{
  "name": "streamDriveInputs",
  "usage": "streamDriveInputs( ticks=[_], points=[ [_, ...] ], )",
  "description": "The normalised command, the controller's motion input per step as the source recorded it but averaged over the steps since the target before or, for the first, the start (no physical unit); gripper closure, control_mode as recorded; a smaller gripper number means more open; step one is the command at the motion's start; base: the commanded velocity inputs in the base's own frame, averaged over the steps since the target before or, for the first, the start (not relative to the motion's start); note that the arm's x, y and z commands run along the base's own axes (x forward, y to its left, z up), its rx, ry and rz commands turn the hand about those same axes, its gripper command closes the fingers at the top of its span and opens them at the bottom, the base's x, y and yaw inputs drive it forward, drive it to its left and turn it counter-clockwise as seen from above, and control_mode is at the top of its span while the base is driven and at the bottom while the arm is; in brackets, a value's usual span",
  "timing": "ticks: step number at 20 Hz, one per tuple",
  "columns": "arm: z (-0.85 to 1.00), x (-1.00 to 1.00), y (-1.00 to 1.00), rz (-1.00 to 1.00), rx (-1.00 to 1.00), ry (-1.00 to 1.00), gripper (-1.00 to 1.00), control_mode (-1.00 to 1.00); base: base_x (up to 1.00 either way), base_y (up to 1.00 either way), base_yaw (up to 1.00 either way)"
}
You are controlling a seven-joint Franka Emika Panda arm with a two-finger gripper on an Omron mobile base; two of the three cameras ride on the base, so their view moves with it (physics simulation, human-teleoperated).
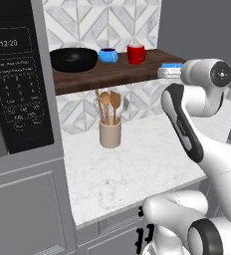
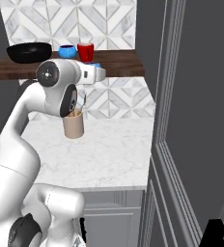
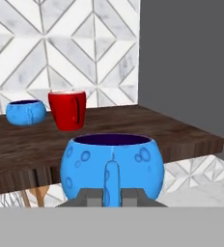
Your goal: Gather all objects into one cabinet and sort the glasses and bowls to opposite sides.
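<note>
Gripper (image 3: 109, 197): the hand view shows the two dark fingertips closed in on the handle of a blue cup (image 3: 112, 166); the jaws stand narrow, gripping that handle, one tip on each side.
Held blue cup: upright, dark inside, at 6 o'clock in the hand view, in front of the shelf's front edge. Whether it touches the board cannot be told. In the left base view only its blue rim (image 1: 171, 65) shows beside the white wrist, at 3 o'clock from the red mug.
Cabinet shelf board (image 1: 112, 74): dark brown wood grain, mounted on the tiled wall above the counter.
Black bowl (image 1: 73, 59): wide, resting at the left end of the board, at 9 o'clock from the second blue cup.
Second blue cup (image 1: 108, 55): on the board, just beside the bowl, between bowl and mug.
Red mug (image 1: 136, 54): upright on the board, near the second cup, at 11 o'clock from the held cup in the hand view.
Utensil holder (image 1: 110, 133): beige, with wooden spoons (image 1: 109, 105), standing on the counter under the board.
Counter (image 1: 137, 169): white marble.
Microwave (image 1: 15, 79): black panel left of the board's left end.
Tall grey door (image 2: 196, 120): fills the right side of the right base view, near the board's right end.
Obstruction: in the right base view the arm's wrist (image 2: 68, 77) covers the front of the board and most of the held cup.
</note>
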Motion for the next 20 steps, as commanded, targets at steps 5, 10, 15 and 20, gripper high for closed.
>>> streamDriveInputs(
  ticks=[5, 10, 15, 20],
  points=[
    [0.00, 0.00, 0.00, 0.01, 0.00, -0.03, 1.00, -1.00, 0.00, 0.00, 0.00],
    [0.05, 0.00, 0.00, 0.00, 0.00, 0.00, 1.00, -1.00, 0.00, 0.00, 0.00],
    [0.34, -0.03, 0.00, 0.00, 0.00, -0.02, 1.00, -1.00, 0.00, 0.00, 0.00],
    [0.22, 0.18, 0.00, 0.00, 0.00, 0.00, 1.00, -1.00, 0.00, 0.00, 0.00]
  ],
)
